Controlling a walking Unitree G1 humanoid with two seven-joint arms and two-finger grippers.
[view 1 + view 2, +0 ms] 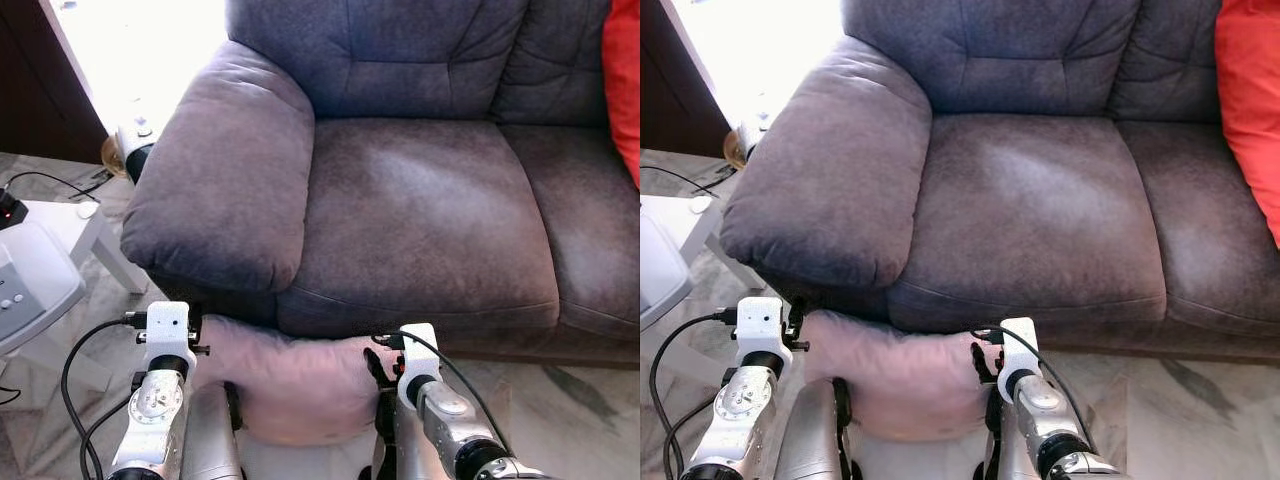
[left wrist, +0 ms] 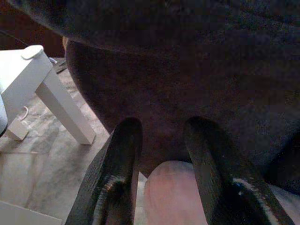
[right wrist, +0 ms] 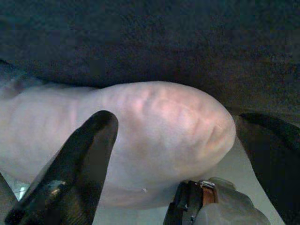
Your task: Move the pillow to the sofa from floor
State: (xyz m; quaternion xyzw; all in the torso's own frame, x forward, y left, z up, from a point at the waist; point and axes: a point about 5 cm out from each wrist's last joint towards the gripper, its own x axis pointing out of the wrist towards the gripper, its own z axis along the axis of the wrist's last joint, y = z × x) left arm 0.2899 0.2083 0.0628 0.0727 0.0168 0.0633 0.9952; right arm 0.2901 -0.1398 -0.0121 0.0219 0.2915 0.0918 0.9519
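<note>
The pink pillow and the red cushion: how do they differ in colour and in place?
The pink pillow is pale pink; the red cushion is bright orange-red. The pillow is low at the foot of the grey sofa, between the left gripper and the right gripper; the cushion stands up on the sofa, at its right end. Both look soft.

The pillow (image 1: 290, 385) is pale pink, soft and plump, its cover faintly creased. It sits low against the front base of the sofa (image 1: 410, 215), just under the seat edge and below the left armrest. The sofa is grey-purple and plush, with broad seat cushions and a padded back.
</note>
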